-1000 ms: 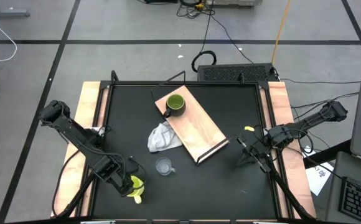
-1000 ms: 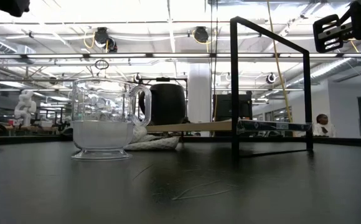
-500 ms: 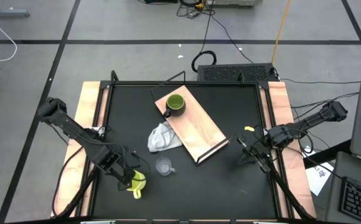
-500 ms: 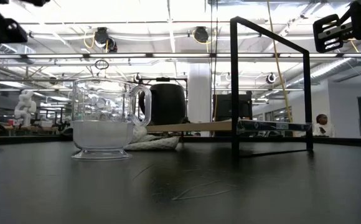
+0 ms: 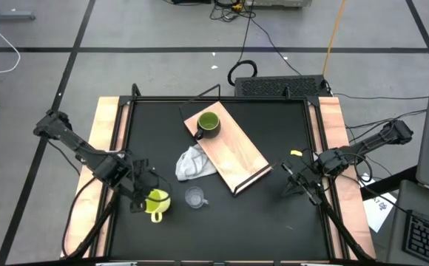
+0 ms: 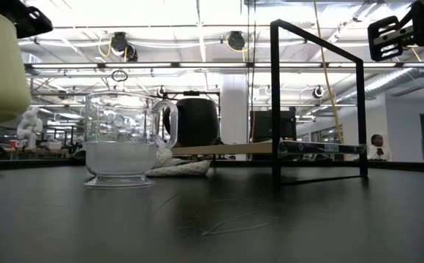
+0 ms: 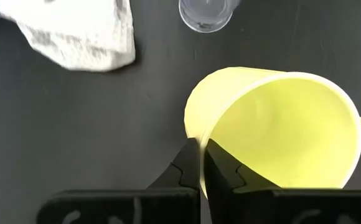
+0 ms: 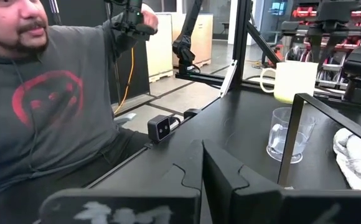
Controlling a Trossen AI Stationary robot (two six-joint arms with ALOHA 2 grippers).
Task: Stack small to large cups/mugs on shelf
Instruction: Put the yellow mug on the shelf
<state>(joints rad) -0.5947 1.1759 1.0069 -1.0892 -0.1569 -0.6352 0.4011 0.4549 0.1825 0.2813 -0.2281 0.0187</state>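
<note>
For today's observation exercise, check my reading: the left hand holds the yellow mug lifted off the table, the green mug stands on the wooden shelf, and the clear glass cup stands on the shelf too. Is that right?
Not quite. The clear glass cup stands on the black tabletop, not on the shelf, as the high view shows. The rest holds: the left hand holds the yellow mug lifted, and the green mug stands on the shelf.

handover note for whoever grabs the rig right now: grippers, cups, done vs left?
Left gripper: shut on the yellow mug's rim, mug lifted clear of the table, front left.
Right gripper: shut, empty, parked at the right edge.
Green mug: upright on the shelf, far end.
Glass cup: on the table beside the white cloth.
Done: green placed. Left: yellow, then glass.
</note>
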